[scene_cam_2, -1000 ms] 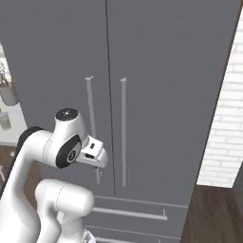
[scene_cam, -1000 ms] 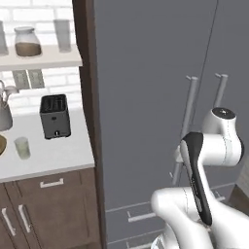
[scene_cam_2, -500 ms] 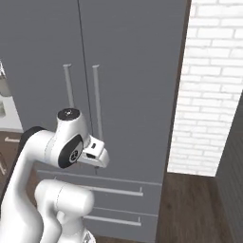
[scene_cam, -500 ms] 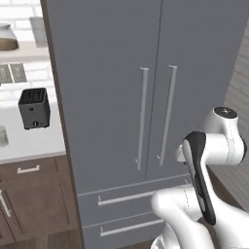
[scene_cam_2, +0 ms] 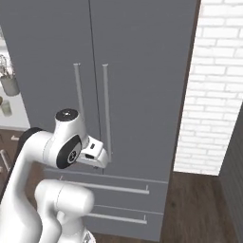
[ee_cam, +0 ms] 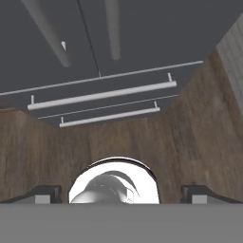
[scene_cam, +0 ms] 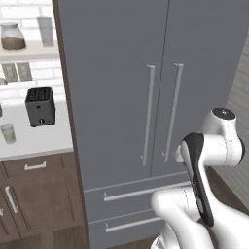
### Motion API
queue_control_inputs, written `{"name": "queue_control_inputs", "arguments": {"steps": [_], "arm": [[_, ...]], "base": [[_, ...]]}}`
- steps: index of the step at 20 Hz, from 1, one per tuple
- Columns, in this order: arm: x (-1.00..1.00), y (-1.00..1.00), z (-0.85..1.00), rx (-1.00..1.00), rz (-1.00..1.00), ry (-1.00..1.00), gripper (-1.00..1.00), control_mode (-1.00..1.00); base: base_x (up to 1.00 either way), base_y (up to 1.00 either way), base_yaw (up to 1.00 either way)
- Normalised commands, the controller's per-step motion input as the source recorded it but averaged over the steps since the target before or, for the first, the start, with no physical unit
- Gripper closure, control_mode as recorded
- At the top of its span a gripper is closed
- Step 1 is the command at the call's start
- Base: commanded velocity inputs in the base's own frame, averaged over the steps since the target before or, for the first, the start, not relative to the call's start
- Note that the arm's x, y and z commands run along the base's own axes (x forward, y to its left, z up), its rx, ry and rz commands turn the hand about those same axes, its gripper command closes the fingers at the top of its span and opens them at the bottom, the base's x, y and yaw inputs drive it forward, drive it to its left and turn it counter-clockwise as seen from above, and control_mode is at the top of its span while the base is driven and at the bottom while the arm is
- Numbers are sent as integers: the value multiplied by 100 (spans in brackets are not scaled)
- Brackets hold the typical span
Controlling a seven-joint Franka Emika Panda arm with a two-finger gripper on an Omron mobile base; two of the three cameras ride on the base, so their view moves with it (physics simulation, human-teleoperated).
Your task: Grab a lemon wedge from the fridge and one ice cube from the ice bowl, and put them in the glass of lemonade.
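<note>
Since the earlier frames the whole scene has slid across both base views, so the base is judged to have driven; nothing in the kitchen itself is seen to have moved, and the arm is carried in the same folded pose.

The fridge [scene_cam: 146,97] is now faced almost squarely. Both of its doors are shut, the two slim bar handles [scene_cam: 148,114] are seen side by side at the seam, and the two drawers [ee_cam: 102,95] below are closed as well. The lemon wedge is taken to be inside, hidden behind the doors. The glass of lemonade [scene_cam: 8,133] is seen on the pale counter [scene_cam: 34,141] to the left of the fridge, near a dark toaster [scene_cam: 39,105]. A grey utensil cup [scene_cam_2: 9,84] is seen at the edge of the right base view.

The gripper [ee_cam: 121,192] is held low in front of the drawers, pointed down at the wooden floor [ee_cam: 199,137], with its fingertips [ee_cam: 45,193] spread as wide as they go and nothing between them.

Progress is judged to be at the very start: no door has been opened, no wedge or ice cube has been picked up, and nothing has been added to the glass. A fridge handle remains to be reached and pulled first.
</note>
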Motion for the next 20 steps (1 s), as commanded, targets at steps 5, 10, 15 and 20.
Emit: {"name": "queue_control_inputs", "arguments": {"steps": [5, 10, 15, 20], "arm": [[0, 0, 0, 0, 0, 0, -100, 100], [-1, 0, 13, 0, 2, -3, -100, -100], [8, 19, 47, -1, 5, -19, -100, -100], [80, 69, 59, -5, 0, -25, -100, -100]], "base": [[-45, -4, 0], [-2, 0, 0], [0, 0, 0], [0, 0, 0]]}}
